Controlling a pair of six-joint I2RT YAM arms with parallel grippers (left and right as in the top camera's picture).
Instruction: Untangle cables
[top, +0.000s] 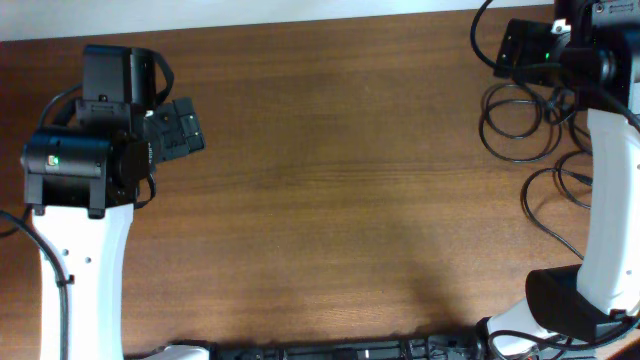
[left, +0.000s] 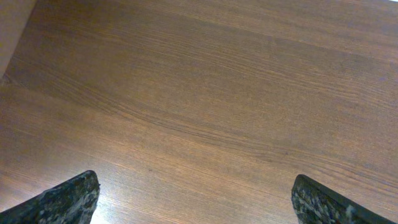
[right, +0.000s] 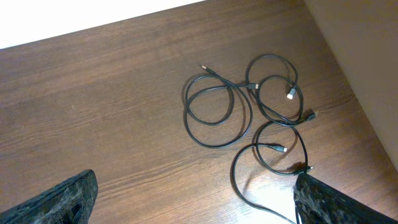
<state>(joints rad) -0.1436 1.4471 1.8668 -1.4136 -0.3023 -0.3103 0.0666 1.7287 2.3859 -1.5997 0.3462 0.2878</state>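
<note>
Several thin black cables lie in loose loops on the brown table at the far right (top: 518, 122). In the right wrist view they show as a large double coil (right: 217, 109), a smaller coil with a white plug (right: 277, 90), and a loop running toward the right finger (right: 273, 152). The loops overlap one another. My right gripper (right: 196, 199) is open and empty, above the table short of the cables; overhead it sits at the top right (top: 522, 48). My left gripper (left: 196, 199) is open and empty over bare wood at the far left (top: 185, 130).
The table's far edge meets a white wall (right: 74, 18). The table's right edge (right: 367, 93) runs close beside the cables. The right arm's white link (top: 610, 220) crosses over part of the cables. Thicker robot wires hang by both arms.
</note>
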